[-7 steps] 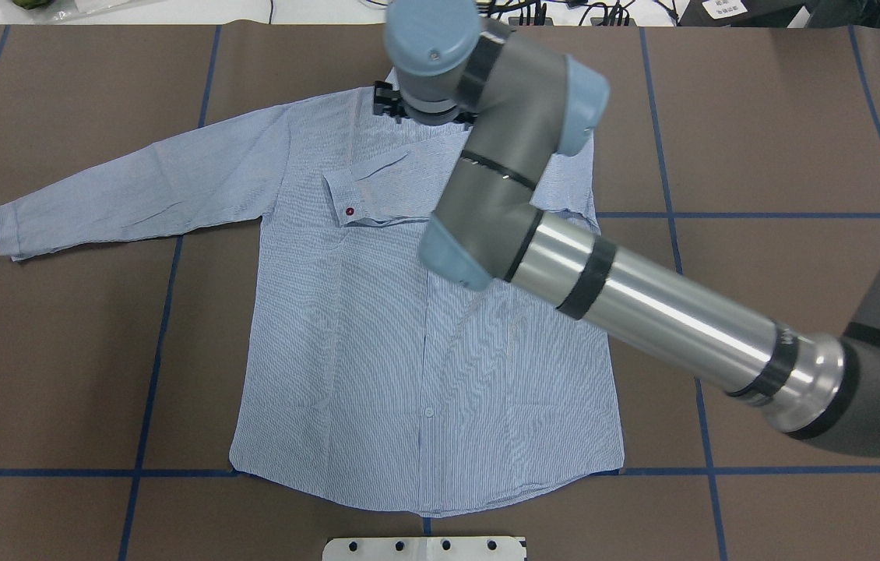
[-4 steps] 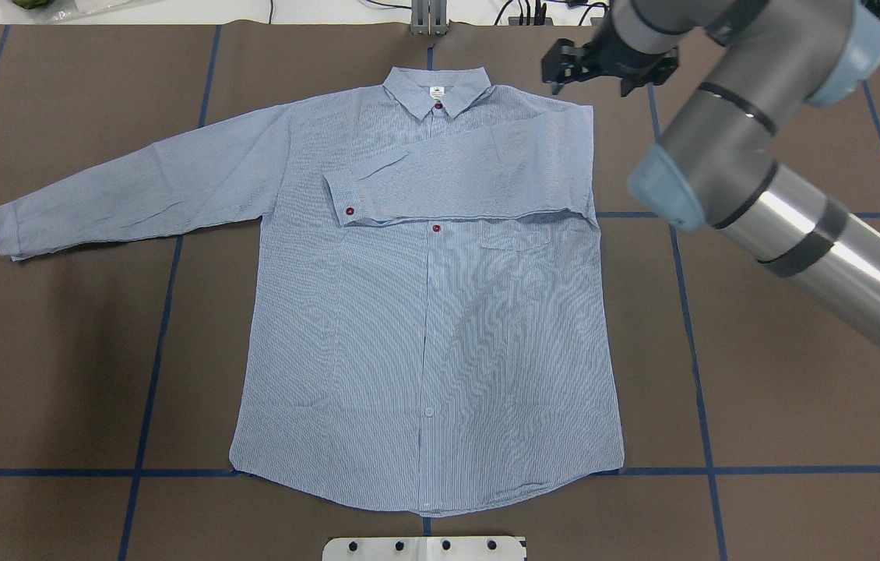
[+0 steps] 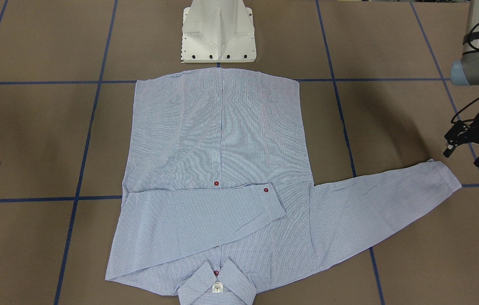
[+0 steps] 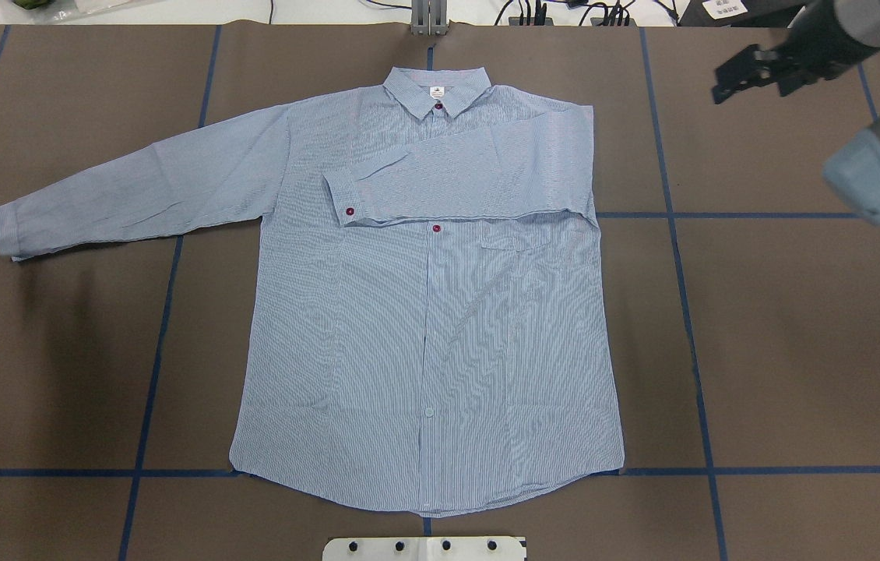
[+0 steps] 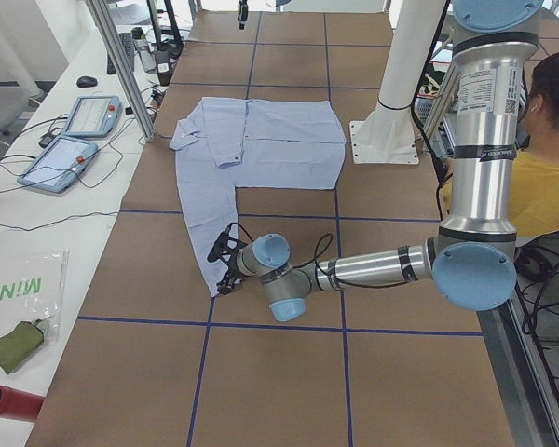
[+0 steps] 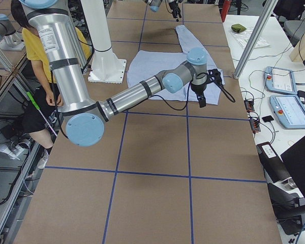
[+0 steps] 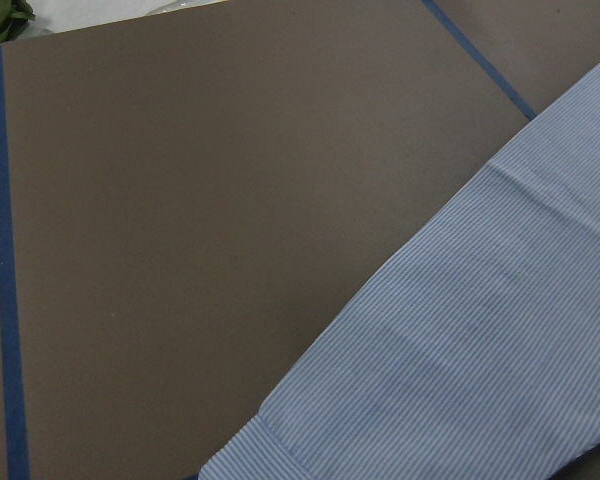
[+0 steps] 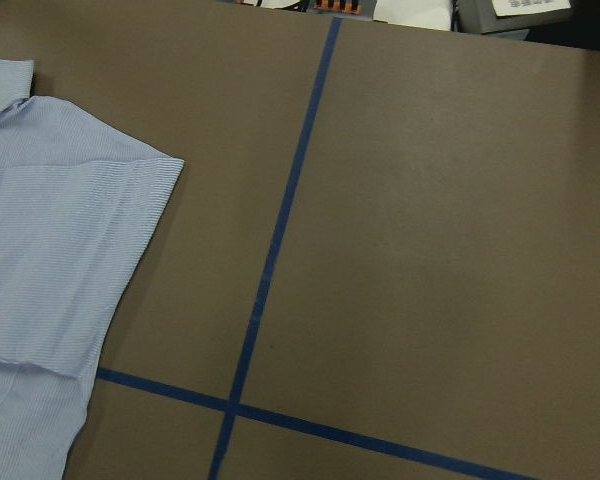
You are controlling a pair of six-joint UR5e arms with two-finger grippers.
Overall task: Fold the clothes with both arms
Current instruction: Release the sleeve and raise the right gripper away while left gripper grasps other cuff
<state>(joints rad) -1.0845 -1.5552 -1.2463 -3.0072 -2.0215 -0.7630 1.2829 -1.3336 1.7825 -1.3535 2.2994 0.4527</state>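
The right gripper [image 4: 751,87] has swung off the shirt [image 4: 424,327], flat mid-frame, to the upper right, jaws apart; the left gripper [image 3: 464,156], nearly cut off overhead, hovers spread beside the outstretched cuff [image 3: 445,173]

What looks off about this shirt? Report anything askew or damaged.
Nothing stands out. The shirt lies flat, one sleeve folded across the chest, the other sleeve stretched out toward the open left gripper. That lopsidedness is a half-done fold, not a fault.

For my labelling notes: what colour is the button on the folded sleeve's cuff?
Dark red; the button on the cuff shows best in the overhead view.
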